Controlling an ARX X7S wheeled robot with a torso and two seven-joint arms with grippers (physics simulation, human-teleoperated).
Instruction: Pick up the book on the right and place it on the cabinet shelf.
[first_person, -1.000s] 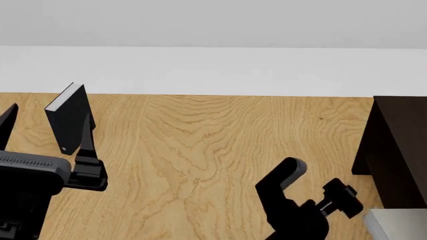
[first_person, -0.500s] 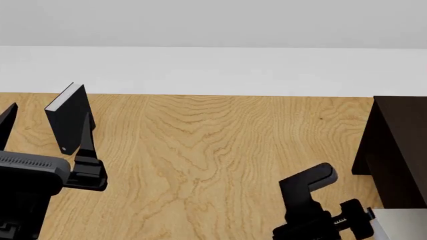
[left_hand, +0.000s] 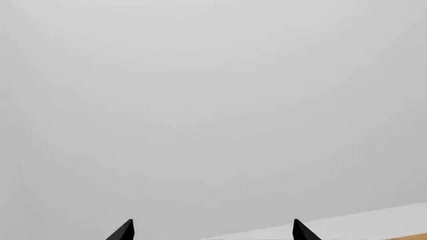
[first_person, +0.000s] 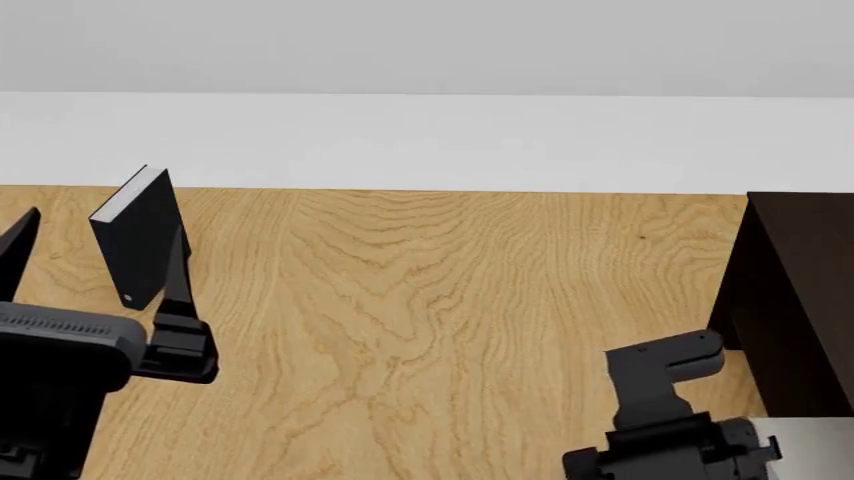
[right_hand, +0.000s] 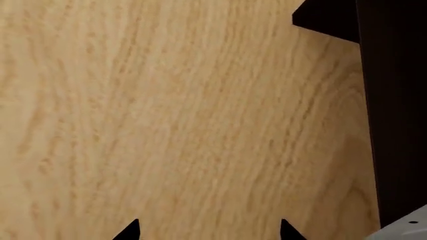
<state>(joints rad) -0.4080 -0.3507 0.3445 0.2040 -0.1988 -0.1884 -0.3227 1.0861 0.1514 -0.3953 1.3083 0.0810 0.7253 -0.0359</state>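
A light grey block (first_person: 805, 443), the book by its look, shows only as a corner at the bottom right, in front of the dark cabinet (first_person: 801, 290). Its corner also shows in the right wrist view (right_hand: 408, 228), beside the cabinet (right_hand: 393, 100). My right arm (first_person: 661, 400) is low at the right, just left of the cabinet. My right gripper (right_hand: 210, 232) is open and empty over bare table. My left gripper (first_person: 100, 245) is open at the far left; in the left wrist view (left_hand: 212, 232) it faces only the wall.
A black book with a white page edge (first_person: 140, 235) stands upright at the far left, behind my left gripper's fingers. The wooden table (first_person: 427, 300) stretches between the arms to a pale wall at the back. The second grey book is out of view.
My right arm has swung right and down toward the cabinet and the grey block. The left arm and the black book have stayed put.
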